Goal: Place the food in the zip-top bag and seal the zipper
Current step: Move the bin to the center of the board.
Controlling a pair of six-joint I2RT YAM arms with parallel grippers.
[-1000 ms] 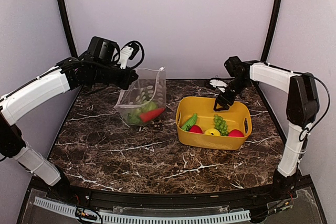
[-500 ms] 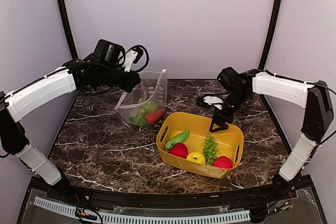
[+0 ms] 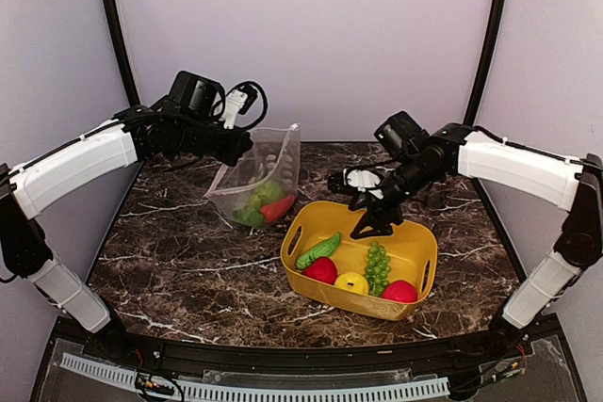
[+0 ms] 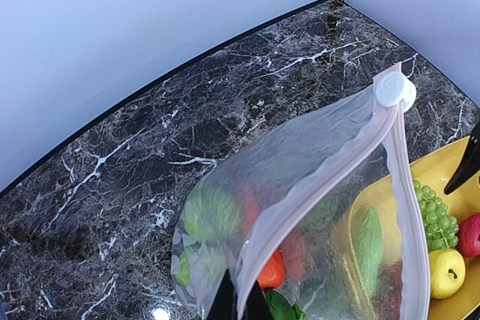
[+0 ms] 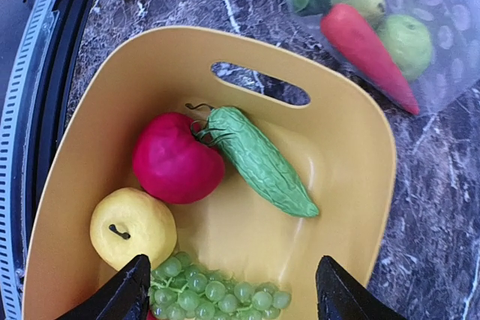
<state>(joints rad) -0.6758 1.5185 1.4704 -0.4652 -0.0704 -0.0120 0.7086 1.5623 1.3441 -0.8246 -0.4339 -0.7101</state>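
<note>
left pincer (image 4: 238,303): pinching zip-top bag (image 4: 300,162) rim, seemingly | right pincer (image 5: 234,290): spread over basket (image 5: 360,162)

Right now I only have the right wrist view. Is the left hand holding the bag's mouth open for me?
Observer: Yes. The left hand is shut on the zip-top bag at its rim, and the mouth stands open.
Operator: Where is the slider?
Observer: The white slider tab sits at the end of the zipper farthest from that hand.
Operator: What am I missing in the basket?
Observer: A second red ball, in the near right corner of the basket, beside the grapes.
</note>
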